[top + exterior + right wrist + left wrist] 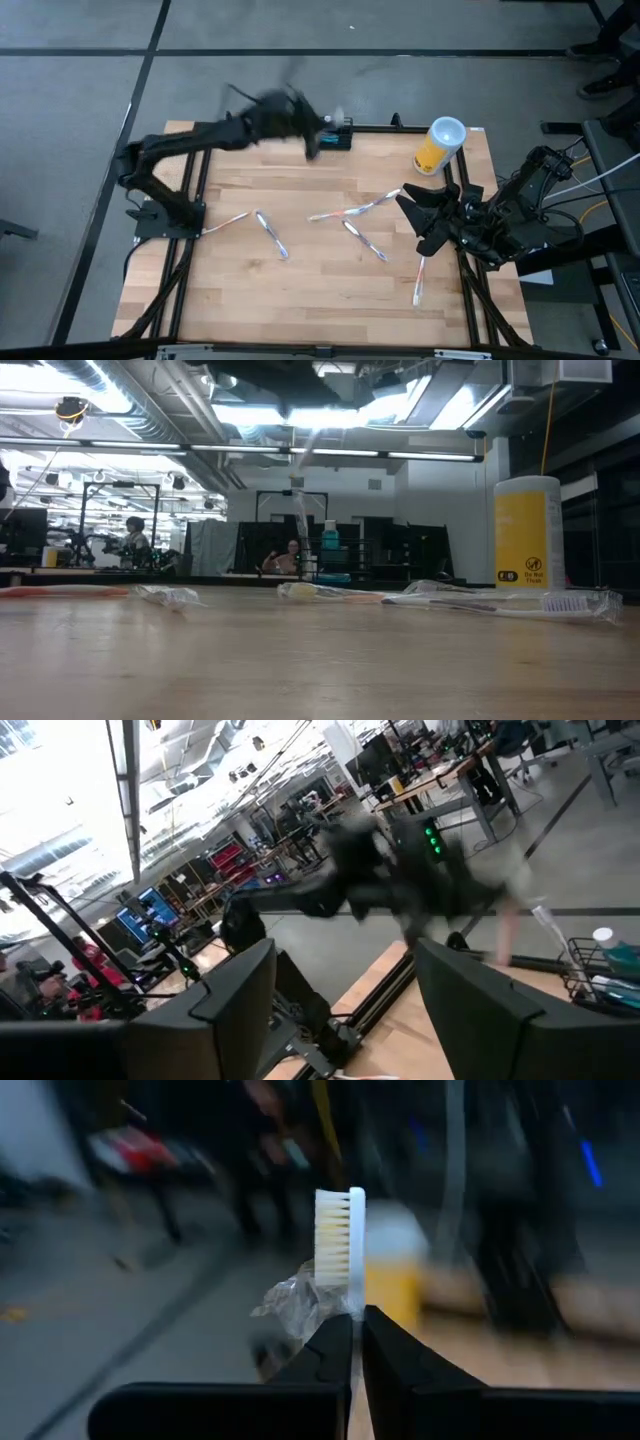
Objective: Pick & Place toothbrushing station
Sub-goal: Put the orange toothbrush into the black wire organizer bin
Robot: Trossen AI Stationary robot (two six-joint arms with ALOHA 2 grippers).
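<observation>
High view showed the left gripper (312,140) stretched toward twelve o'clock on the table (320,300), hovering just beside the toothbrushing station (337,134), the small black rack at the far edge. The yellow-and-white wipes canister stood near it, toward one o'clock. In the left wrist view the fingers (330,1355) were clenched on the handle of a toothbrush (340,1250), bristles up, with a scrap of clear wrapper (292,1305) clinging below the head.

The right gripper (428,215) waited near four o'clock, raised off the wood; its wrist view showed the two fingers (235,985) spread wide and holding nothing. Several wrapped toothbrushes (270,232) lay scattered across the middle of the table.

The step in hand looked to be dropping this brush into a slot of the rack. To do it well, the arm would probably need to slow, since it appeared blurred with motion, then settle the handle upright over a free slot before lowering. The grip sat high, close to the head, so the long tail below could swing; a steady descent should keep it from striking the rack's wires. The loose wrapper might snag a slot edge. Letting go only once the handle was seated would likely stop the brush from toppling
</observation>
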